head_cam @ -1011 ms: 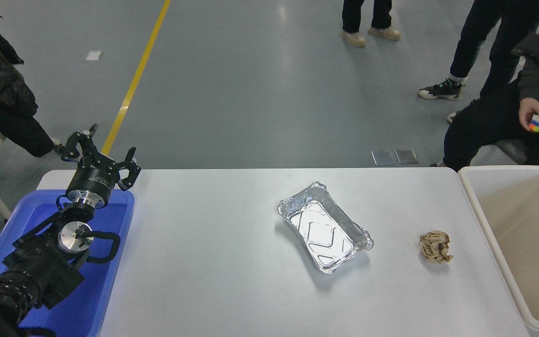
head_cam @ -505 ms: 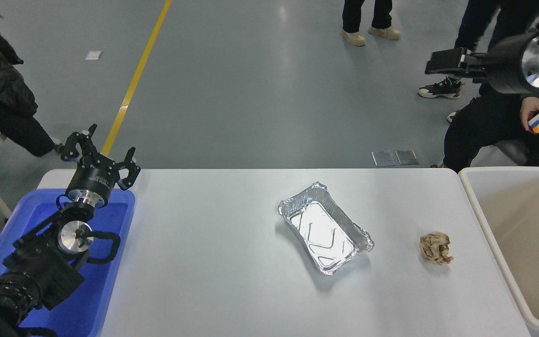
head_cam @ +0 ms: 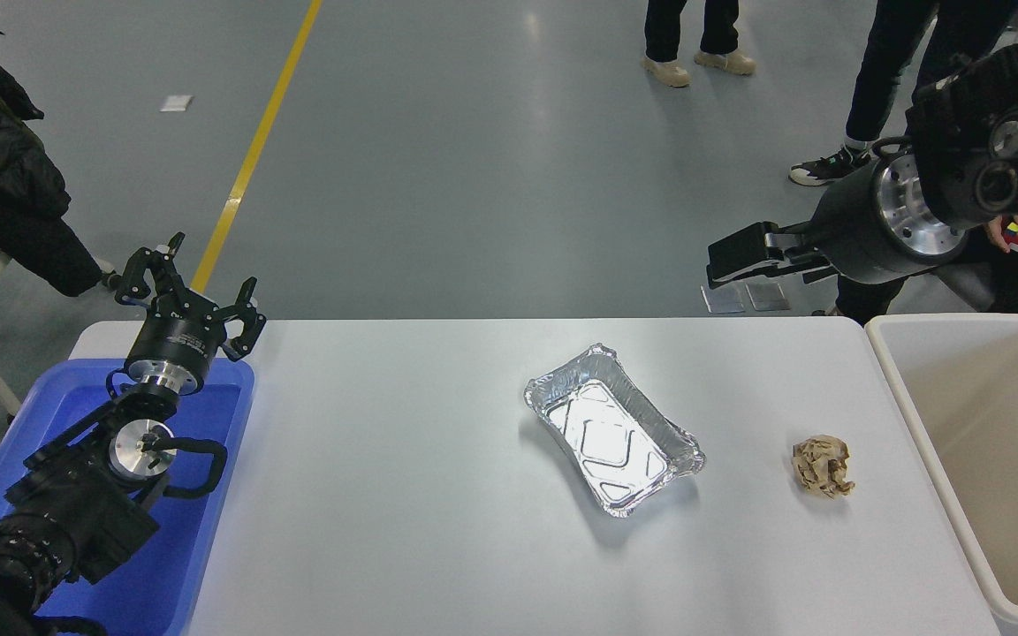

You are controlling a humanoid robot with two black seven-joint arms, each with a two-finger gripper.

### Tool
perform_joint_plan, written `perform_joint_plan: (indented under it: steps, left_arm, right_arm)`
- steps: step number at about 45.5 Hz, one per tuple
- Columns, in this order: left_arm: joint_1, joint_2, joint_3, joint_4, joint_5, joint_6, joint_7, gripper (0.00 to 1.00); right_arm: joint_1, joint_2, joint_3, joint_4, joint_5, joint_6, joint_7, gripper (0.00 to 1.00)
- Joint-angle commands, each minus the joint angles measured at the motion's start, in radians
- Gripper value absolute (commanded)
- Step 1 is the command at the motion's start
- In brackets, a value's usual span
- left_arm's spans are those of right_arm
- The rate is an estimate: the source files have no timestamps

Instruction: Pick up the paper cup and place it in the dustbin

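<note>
No paper cup shows anywhere on the table; it is out of view. The dustbin (head_cam: 960,323), a large off-white tub with a beige inside, stands at the table's right end and looks empty where I can see into it. My right arm comes in from the upper right edge, and its gripper (head_cam: 723,263) hangs in the air beyond the table's far edge, pointing left, up and left of the dustbin. It is seen side-on and nothing shows in it. My left gripper (head_cam: 186,287) is parked open above the far end of the blue bin.
A silver foil tray (head_cam: 612,429) lies empty at mid-table. A crumpled brown paper ball (head_cam: 822,465) lies right of it, near the dustbin. A blue plastic bin (head_cam: 200,539) sits at the left edge. People stand and sit beyond the far right corner.
My right arm was at the upper right edge a second ago. It has swung in from the upper right and moved down and left toward the table's far edge. Nothing on the table has moved.
</note>
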Motion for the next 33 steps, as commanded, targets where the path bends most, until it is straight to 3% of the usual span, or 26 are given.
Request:
perform_joint_plan:
  steps: [1, 7, 13, 33]
  left_arm:
    - [0.000, 0.000, 0.000, 0.000, 0.000, 0.000, 0.000, 0.99]
    - [0.000, 0.000, 0.000, 0.000, 0.000, 0.000, 0.000, 0.99]
    - [0.000, 0.000, 0.000, 0.000, 0.000, 0.000, 0.000, 0.99]
    - [0.000, 0.000, 0.000, 0.000, 0.000, 0.000, 0.000, 0.99]
  right_arm:
    - [0.010, 0.012, 0.001, 0.063, 0.025, 0.163, 0.023, 1.00]
    - [-0.002, 0.023, 0.000, 0.065, 0.052, 0.200, 0.055, 1.00]
    - [-0.008, 0.050, -0.008, 0.063, 0.097, 0.201, 0.057, 1.00]
    - [-0.014, 0.052, -0.077, 0.059, 0.063, 0.197, 0.057, 1.00]
